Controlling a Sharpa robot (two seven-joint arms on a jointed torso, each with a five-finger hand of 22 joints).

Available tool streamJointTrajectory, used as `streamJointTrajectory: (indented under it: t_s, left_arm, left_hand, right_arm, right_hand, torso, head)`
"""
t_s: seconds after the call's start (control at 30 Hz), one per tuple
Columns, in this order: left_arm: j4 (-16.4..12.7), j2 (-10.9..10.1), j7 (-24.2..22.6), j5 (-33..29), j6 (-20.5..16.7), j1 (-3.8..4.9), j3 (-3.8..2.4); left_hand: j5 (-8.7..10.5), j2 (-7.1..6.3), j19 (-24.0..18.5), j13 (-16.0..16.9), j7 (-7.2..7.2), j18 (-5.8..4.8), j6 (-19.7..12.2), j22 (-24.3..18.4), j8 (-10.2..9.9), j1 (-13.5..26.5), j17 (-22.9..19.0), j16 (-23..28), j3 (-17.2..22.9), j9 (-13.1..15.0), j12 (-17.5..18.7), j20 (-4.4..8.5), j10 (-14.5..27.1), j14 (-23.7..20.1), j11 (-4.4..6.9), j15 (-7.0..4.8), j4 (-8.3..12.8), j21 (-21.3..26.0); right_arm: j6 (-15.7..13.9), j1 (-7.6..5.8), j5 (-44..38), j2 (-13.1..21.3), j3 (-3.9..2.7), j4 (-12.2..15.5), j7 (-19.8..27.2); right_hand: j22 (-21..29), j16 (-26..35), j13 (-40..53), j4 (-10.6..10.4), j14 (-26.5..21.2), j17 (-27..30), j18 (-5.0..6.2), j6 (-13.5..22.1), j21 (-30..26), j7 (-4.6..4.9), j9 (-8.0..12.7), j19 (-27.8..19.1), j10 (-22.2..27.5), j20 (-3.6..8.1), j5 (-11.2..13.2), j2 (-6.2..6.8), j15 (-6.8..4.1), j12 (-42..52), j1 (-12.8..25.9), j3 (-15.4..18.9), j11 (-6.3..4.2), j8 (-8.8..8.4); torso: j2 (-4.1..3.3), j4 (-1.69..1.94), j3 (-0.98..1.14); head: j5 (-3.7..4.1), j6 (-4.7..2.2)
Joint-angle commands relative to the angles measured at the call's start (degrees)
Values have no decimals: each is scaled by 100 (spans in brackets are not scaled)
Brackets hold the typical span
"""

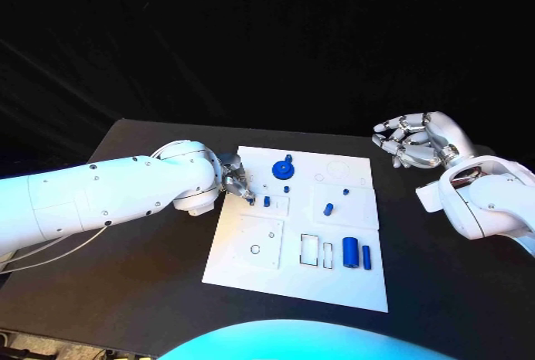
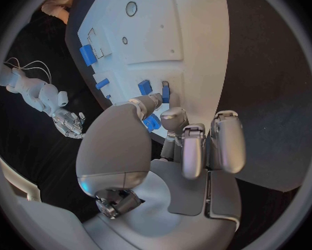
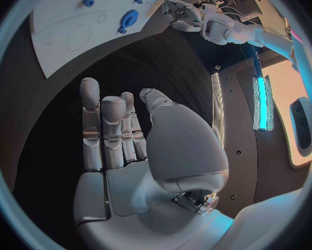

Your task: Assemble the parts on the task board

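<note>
The white task board point(image 1: 295, 279) lies mid-table and reaches into the left wrist view as board point(image 2: 191, 39) and the right wrist view as board point(image 3: 59, 16). On it are a blue gear point(image 1: 283, 170), small blue pieces point(image 1: 265, 200) point(image 1: 328, 209), and a blue cylinder point(image 1: 350, 253) beside a thin bar point(image 1: 366, 256). My left hand point(image 1: 236, 181) hovers at the board's left edge, fingers closed on the small piece point(image 2: 165, 91). The gear point(image 2: 152, 122) shows behind its thumb. My right hand point(image 1: 418, 140) is raised off the board's far right corner, holding nothing.
The black table point(image 1: 134, 275) surrounds the board, with bare room at the front and left. Rectangular cut-outs point(image 1: 310, 249) and round holes point(image 1: 273, 235) mark the board's near half. My left arm point(image 1: 100, 198) stretches across the table's left side.
</note>
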State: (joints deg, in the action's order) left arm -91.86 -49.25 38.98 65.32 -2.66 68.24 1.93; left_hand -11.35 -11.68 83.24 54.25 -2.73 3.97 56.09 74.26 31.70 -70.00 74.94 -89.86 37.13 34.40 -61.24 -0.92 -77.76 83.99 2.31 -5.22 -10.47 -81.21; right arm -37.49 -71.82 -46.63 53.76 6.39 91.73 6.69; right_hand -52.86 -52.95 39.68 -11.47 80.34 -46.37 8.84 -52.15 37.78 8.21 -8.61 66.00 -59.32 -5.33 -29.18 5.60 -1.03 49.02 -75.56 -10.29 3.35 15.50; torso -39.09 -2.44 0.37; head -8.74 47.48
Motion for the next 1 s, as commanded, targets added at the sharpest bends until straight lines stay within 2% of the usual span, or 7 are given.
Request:
streamJointTrajectory:
  t_s: [0.03, 0.33, 0.7, 1.0]
  left_arm:
    - [-1, 34, -61, 198, -15, -35, -1]
    - [3, 51, -49, 252, 112, -71, 0]
    - [-6, 49, -20, 270, 308, -77, -1]
    - [-18, 46, -28, 299, 328, -77, -1]
  left_hand:
    - [-26, 50, 31, -3, 91, -59, 57, 4, 30, -7, 1506, -14, 665, 9, -31, 19, -37, 601, 12, -29, 623, -32]
    - [-26, 43, 32, -1, 92, -60, 57, 7, 36, -1, 1506, -14, 678, 11, -33, 20, -40, 601, 13, -30, 630, -34]
    - [-27, 17, 35, 29, 94, -61, 55, 12, 55, 21, 1506, -14, 722, 17, -58, 25, -51, 601, 16, -31, 648, -36]
    - [-25, -33, 40, 93, 103, -64, 65, 25, 96, 51, 1506, -14, 796, 31, -119, 30, -92, 601, 25, -37, 689, -43]
  right_arm:
    - [48, 5, -42, -1, -1, 8, 20]
    - [49, 5, -42, 4, -1, 11, 18]
    - [65, 6, 8, 7, -1, 12, 34]
    - [72, 7, 21, 7, -1, 11, 35]
  right_hand:
    - [5, 38, -5, -27, 48, 4, 111, 37, -26, 3, -9, 40, 38, 14, -32, 0, 0, 35, 46, -9, -10, 38]
    - [5, 38, -5, -27, 48, 4, 111, 37, -26, 3, -9, 40, 38, 14, -32, 0, 0, 35, 46, -9, -10, 38]
    - [8, 47, -10, -50, 49, 1, 110, 37, -34, 4, -10, 45, 38, 14, -46, -3, 1, 40, 73, -9, -8, 45]
    - [12, 46, -12, -59, 50, -4, 111, 38, -42, 4, -10, 44, 38, 13, -51, -5, 2, 43, 83, -9, -7, 47]
  torso:
    - [-3, -1, -3]
    - [-4, 6, -1]
    - [0, 3, -1]
    - [-2, 7, 0]
  head:
    - [16, -2]
    - [28, 10]
    - [27, 26]
    - [23, 22]
